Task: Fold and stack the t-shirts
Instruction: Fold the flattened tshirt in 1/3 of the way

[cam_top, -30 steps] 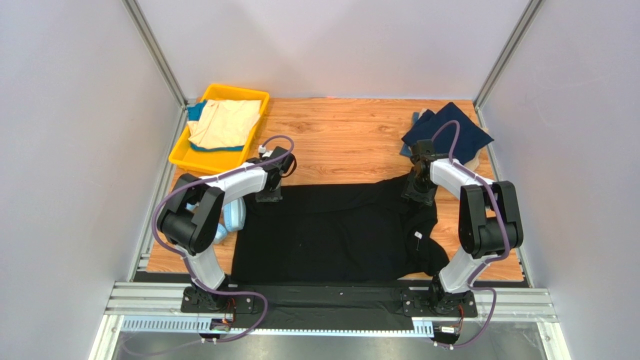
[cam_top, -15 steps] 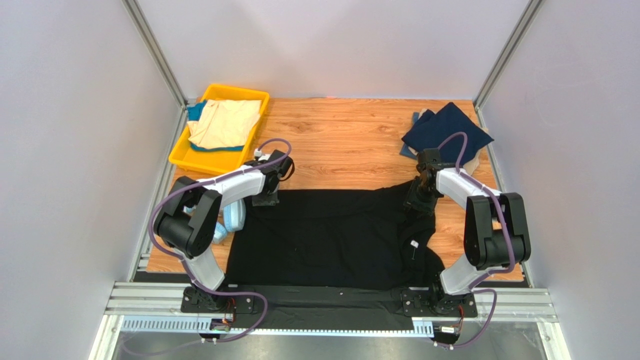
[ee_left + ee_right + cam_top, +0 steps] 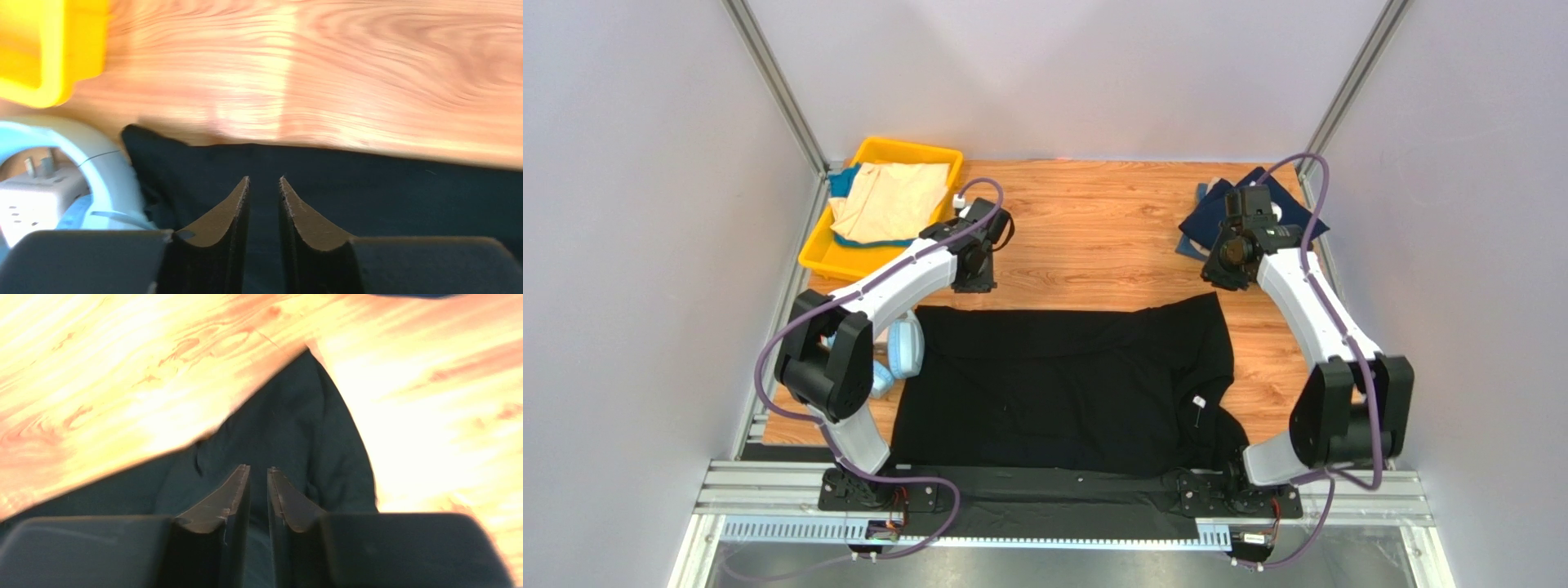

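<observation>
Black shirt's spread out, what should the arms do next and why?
Probably lower both arms to pinch the black t-shirt at its far corners for a fold: it lies spread flat, and both jaws hang shut and empty near that edge.

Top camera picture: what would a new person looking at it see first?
The big black t-shirt spread out across the near half of the wooden table grabs the eye first. Next comes the bright yellow bin at the far left corner, with a cream shirt piled in it.
</observation>
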Action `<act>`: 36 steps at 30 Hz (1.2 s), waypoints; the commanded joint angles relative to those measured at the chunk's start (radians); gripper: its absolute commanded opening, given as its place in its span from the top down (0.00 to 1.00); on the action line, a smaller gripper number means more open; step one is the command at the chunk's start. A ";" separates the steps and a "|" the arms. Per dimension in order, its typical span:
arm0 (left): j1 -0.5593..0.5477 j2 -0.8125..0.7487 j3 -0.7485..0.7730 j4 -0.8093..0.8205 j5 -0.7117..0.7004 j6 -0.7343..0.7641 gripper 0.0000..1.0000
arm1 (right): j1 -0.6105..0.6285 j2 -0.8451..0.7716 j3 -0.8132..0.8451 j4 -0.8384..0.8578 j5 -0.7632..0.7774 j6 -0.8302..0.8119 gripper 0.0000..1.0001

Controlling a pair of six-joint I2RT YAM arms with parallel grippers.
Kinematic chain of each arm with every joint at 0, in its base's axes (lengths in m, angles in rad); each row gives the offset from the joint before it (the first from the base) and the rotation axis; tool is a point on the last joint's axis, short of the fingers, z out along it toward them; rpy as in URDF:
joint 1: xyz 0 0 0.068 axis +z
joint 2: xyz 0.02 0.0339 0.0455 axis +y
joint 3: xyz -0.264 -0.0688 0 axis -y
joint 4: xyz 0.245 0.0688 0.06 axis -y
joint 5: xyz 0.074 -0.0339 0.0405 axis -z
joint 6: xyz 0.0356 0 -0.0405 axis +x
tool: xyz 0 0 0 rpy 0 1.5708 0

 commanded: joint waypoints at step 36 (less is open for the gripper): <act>0.045 0.224 0.034 0.060 0.147 0.042 1.00 | -0.140 0.337 -0.107 0.091 -0.069 0.035 1.00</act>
